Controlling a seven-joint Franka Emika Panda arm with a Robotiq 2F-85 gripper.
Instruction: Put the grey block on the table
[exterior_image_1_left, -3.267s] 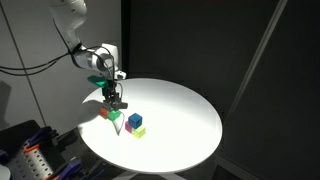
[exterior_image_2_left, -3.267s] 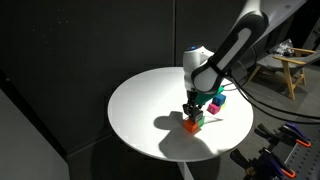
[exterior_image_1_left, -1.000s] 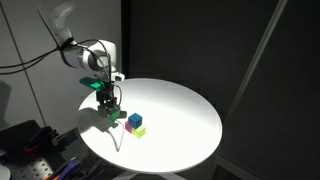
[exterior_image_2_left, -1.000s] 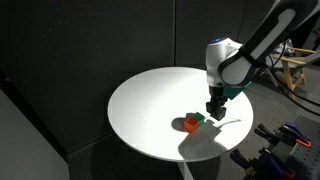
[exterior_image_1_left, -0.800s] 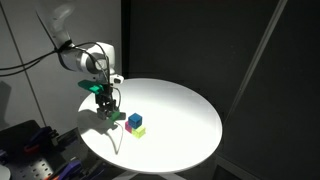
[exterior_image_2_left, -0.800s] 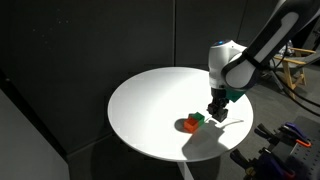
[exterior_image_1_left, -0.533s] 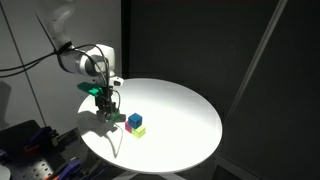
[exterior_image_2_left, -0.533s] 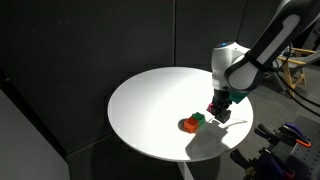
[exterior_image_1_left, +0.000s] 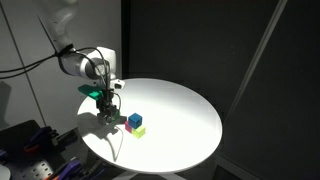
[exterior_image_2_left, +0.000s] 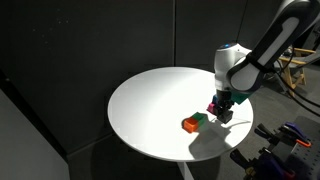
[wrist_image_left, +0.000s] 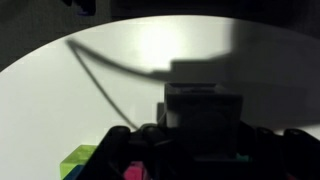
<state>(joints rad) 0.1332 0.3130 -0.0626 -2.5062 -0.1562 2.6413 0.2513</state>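
Observation:
My gripper hangs low over the round white table, near its edge, and also shows in an exterior view. In the wrist view a dark, shadowed grey block sits between the jaws, and the gripper is shut on it. I cannot tell whether the block touches the tabletop. In the exterior views the block is mostly hidden by the fingers.
A blue cube stands on a yellow-green cube near the gripper. A red block and a green block lie beside the gripper, with a magenta cube behind them. Cables and clutter lie beyond the table's edge.
The gripper has carried the grey block away from the red and green blocks, sideways toward the table's edge. The other cubes have not moved.

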